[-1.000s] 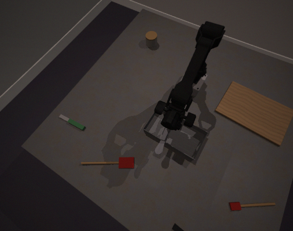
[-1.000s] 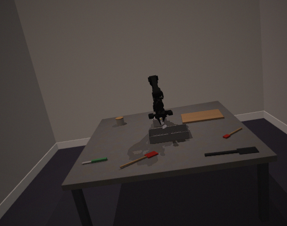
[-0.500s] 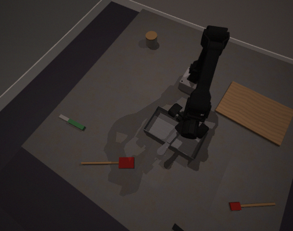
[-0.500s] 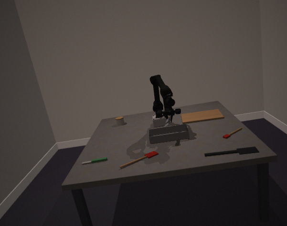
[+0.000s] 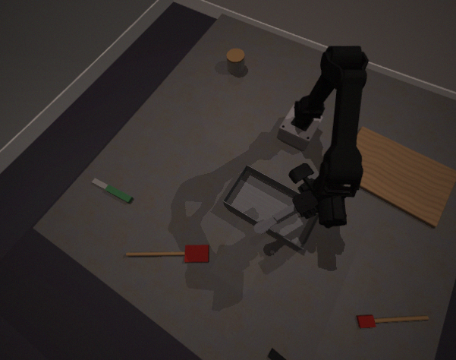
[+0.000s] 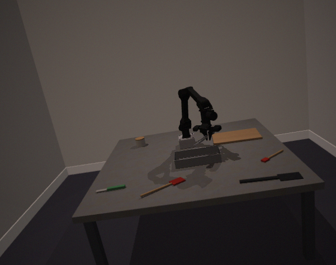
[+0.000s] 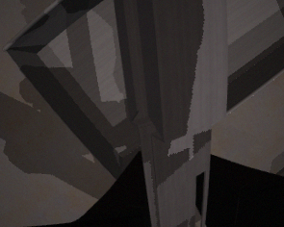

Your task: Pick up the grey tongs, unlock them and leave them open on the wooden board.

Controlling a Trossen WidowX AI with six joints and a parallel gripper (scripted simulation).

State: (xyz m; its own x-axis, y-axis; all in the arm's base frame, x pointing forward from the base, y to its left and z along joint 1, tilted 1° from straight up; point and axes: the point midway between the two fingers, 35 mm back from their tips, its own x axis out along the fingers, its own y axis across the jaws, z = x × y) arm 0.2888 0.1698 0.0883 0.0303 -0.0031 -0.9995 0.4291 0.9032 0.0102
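The gripper (image 5: 307,209) (image 6: 209,138) (image 7: 161,155) was noted closed on the grey tongs (image 5: 265,224) (image 6: 200,140) (image 7: 178,87), which lay in view across one long wall of the roasting tin (image 5: 239,212) (image 6: 196,162) (image 7: 63,111); their height could not be determined. The wooden board (image 5: 406,176) (image 6: 237,136) lay apart from the tin. Also recorded: an orange-topped jar (image 5: 235,64) (image 6: 140,142), upright; a green-handled utensil (image 5: 118,194) (image 6: 116,187); a larger red-headed spatula (image 5: 196,254) (image 6: 176,180) and a smaller one (image 5: 366,320) (image 6: 265,159), both wooden-handled; and a black item (image 5: 276,354) (image 6: 289,176), mostly cut off by the view's edge.
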